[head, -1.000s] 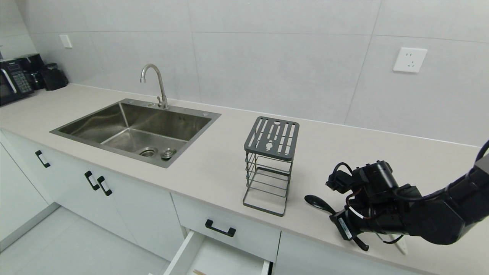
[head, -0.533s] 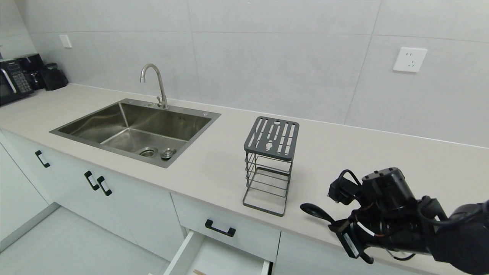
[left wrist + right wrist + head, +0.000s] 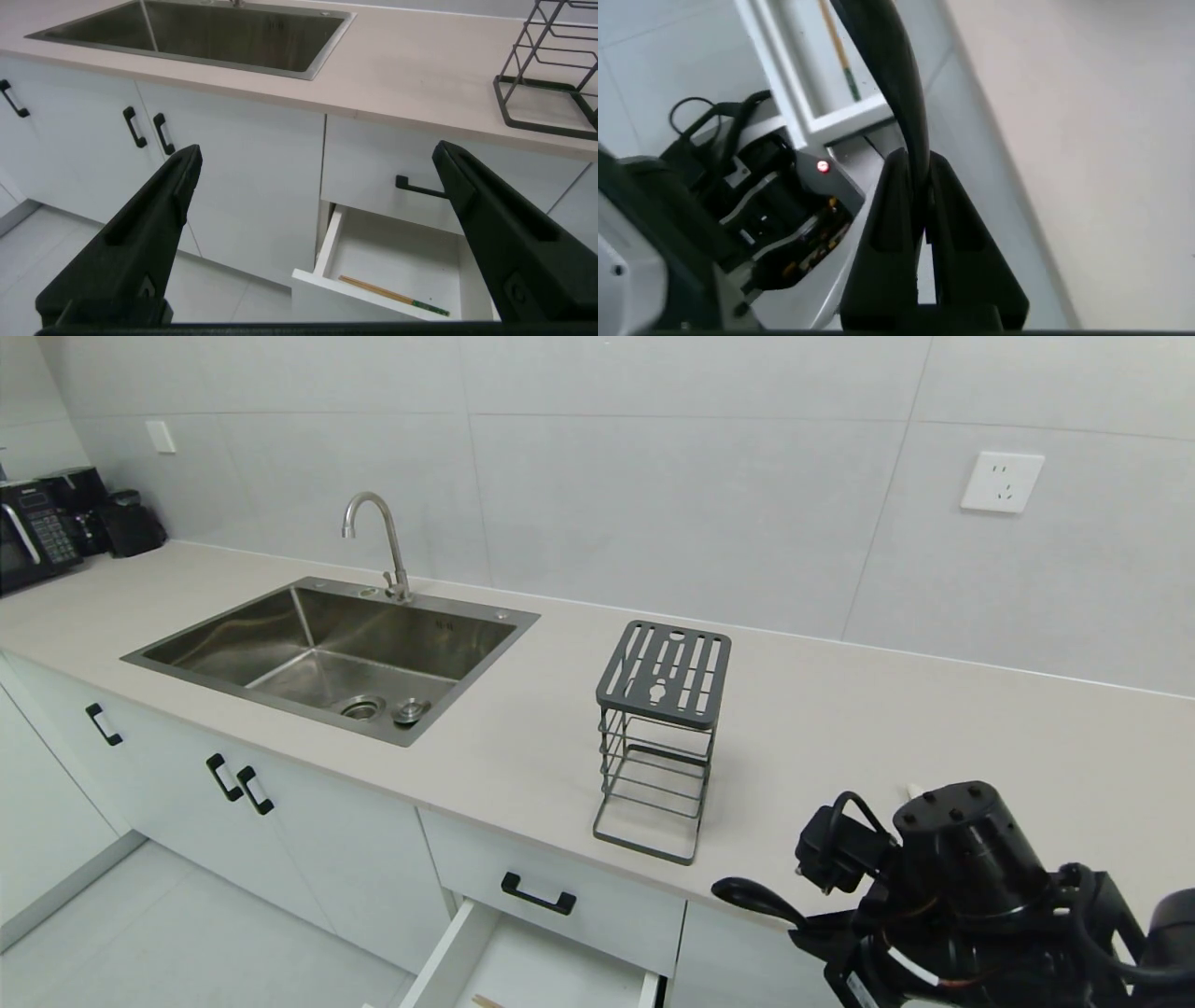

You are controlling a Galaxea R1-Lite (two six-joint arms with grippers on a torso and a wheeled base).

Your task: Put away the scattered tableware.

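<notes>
Tableware on my screens comes down to a black spoon [image 3: 752, 896] and some chopsticks [image 3: 392, 295]. The right gripper [image 3: 920, 182] is closed on the spoon's handle. In the right wrist view I see both fingers [image 3: 887, 215] pressed against the dark shaft, which runs out past them. From the head view the spoon's rounded end sticks out toward the robot's left, level with the front edge of the counter [image 3: 840, 709] and clear of its surface as far as I can judge. Beneath the spoon, the right wrist view looks down on the open drawer [image 3: 780, 89] under the counter, with the chopsticks lying inside.

The left gripper [image 3: 318, 159] is spread wide with nothing between its fingers. It hangs low in front of the white cabinets [image 3: 234, 159], facing that same drawer, which is pulled out below the counter edge.

On the counter I see a dark wire rack [image 3: 663, 737] standing upright near the front edge, between the spoon and the steel sink [image 3: 308, 586]. A curved faucet [image 3: 378, 537] rises at the sink's back rim. A white wall socket [image 3: 1001, 482] sits on the tiles above the counter's right end, and a black appliance [image 3: 33, 532] stands at the far left.
</notes>
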